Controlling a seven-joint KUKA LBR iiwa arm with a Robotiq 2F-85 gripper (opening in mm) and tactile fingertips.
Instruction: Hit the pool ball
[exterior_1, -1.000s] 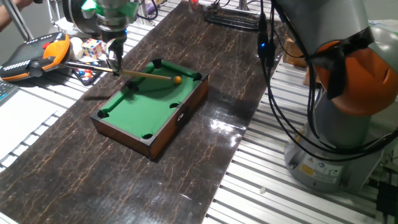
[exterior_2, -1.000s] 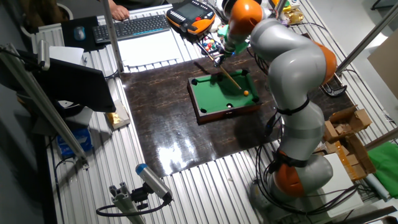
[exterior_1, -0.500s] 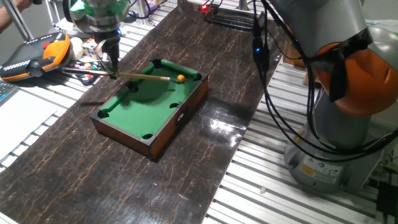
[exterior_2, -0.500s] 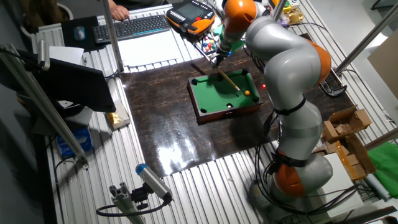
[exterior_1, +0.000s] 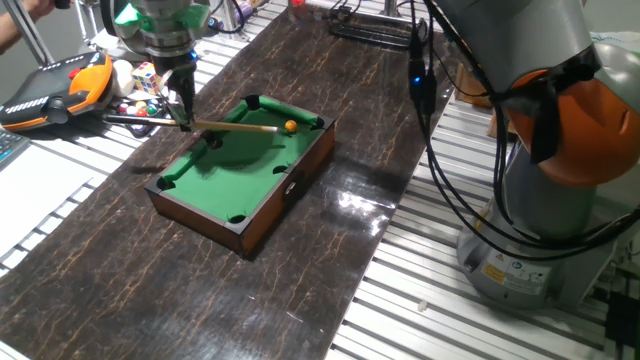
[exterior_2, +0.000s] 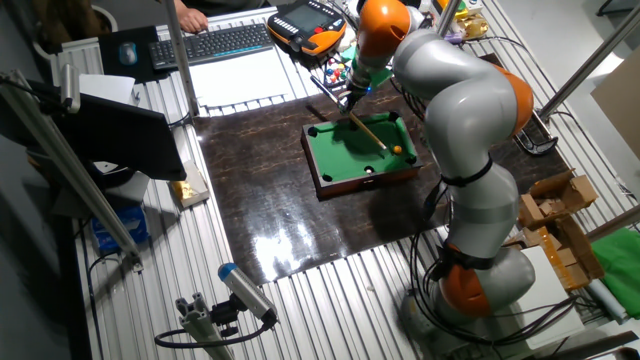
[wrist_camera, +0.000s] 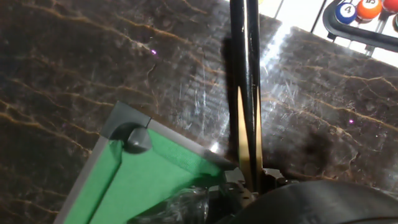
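The tiny yellow-orange pool ball (exterior_1: 291, 126) lies on the green felt of the mini pool table (exterior_1: 225, 180) near its far rail, between two pockets. It also shows in the other fixed view (exterior_2: 397, 151). My gripper (exterior_1: 183, 112) hangs over the table's left end, shut on a thin wooden cue stick (exterior_1: 235, 126). The cue lies roughly level and its tip stops just short of the ball. In the hand view the cue (wrist_camera: 245, 124) runs straight ahead past a corner pocket (wrist_camera: 138, 138); the ball is out of that view.
A tray of multicoloured balls (wrist_camera: 357, 11) lies just beyond the dark tabletop. An orange-black pendant (exterior_1: 60, 85) and a colour cube (exterior_1: 148, 75) sit at the far left. Black cables (exterior_1: 375, 25) lie at the back, and the robot's base (exterior_1: 550, 200) stands at the right.
The gripper has barely moved, and the cue tip is still close to the ball. The ball has rolled slightly towards the far corner and now rests apart from the tip.
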